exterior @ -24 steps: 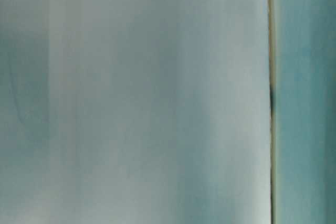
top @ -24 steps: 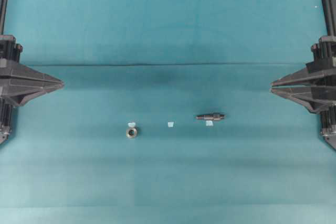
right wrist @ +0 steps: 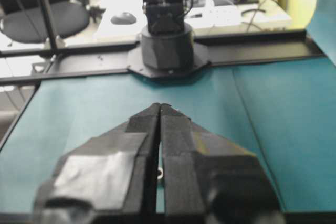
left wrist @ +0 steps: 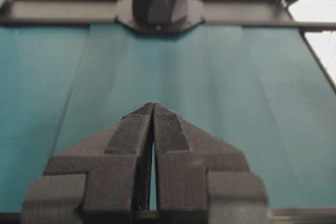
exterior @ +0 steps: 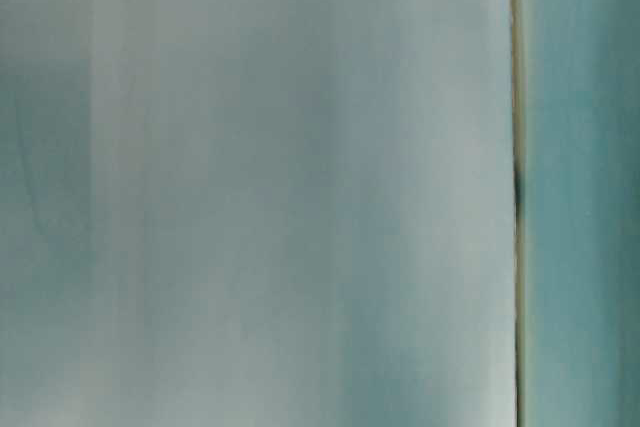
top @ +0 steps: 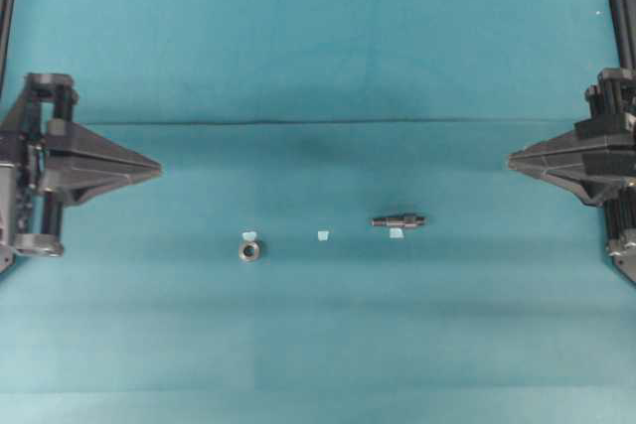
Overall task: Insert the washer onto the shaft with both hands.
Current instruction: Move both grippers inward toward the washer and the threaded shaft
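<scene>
The washer [top: 248,250], a small grey-silver ring with a dark hole, lies on the teal cloth left of centre in the overhead view. The shaft [top: 398,220], a short dark stepped rod, lies flat to its right, pointing left-right. My left gripper [top: 157,169] is shut and empty at the left side, well up and left of the washer; its tips [left wrist: 153,105] meet in the left wrist view. My right gripper [top: 511,160] is shut and empty at the right edge, far from the shaft; its tips [right wrist: 160,105] touch. Through their slit a small pale ring shows on the cloth.
Three pale blue tape bits lie on the cloth: one above the washer [top: 250,235], one in the middle [top: 322,235], one under the shaft [top: 397,234]. A cloth seam [top: 318,123] runs across. The opposite arm's base [right wrist: 168,45] faces each wrist camera. The table-level view shows only blurred cloth.
My left gripper has moved rightward into the scene, with more of its wrist showing. My right gripper has stayed in place. The washer and shaft have not moved.
</scene>
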{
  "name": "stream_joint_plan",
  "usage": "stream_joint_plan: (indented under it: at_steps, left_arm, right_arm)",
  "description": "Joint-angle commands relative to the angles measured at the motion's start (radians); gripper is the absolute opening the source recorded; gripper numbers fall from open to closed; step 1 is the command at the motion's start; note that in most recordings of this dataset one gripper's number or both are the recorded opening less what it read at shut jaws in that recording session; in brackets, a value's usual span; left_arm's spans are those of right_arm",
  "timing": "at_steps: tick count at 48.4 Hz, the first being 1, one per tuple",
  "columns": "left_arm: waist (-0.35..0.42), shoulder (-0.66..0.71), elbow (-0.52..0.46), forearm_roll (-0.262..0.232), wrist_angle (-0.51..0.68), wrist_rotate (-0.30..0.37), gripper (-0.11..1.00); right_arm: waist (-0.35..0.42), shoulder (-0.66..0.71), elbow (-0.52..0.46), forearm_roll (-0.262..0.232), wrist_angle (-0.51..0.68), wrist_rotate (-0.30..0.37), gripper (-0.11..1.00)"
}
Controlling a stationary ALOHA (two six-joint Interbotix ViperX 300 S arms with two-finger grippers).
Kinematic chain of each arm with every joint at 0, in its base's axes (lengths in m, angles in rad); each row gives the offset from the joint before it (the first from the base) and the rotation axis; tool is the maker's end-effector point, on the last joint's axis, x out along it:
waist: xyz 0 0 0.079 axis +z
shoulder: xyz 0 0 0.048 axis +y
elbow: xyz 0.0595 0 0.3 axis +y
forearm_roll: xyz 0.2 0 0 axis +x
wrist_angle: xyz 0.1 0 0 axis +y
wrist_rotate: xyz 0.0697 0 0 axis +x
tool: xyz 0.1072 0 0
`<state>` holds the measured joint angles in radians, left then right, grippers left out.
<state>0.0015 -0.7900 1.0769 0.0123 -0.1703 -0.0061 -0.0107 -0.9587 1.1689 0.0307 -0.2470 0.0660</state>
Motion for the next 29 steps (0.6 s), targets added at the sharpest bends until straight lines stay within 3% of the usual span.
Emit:
stream_joint_plan:
  at_steps: [1,17,29]
  left_arm:
    - [0.002,0.023,-0.048,0.003,0.017,-0.002,0.02]
    - [-0.028,0.167,-0.183,0.003,0.285,-0.028,0.02]
    - [-0.049,0.285,-0.258,0.003,0.354,-0.044,0.02]
  right_arm:
    - [-0.011,0.014,-0.035,0.005,0.006,0.011,-0.09]
    - [-0.018,0.146,-0.12,0.006,0.187,0.084,-0.09]
    - [-0.018,0.253,-0.181,0.003,0.354,0.106,-0.09]
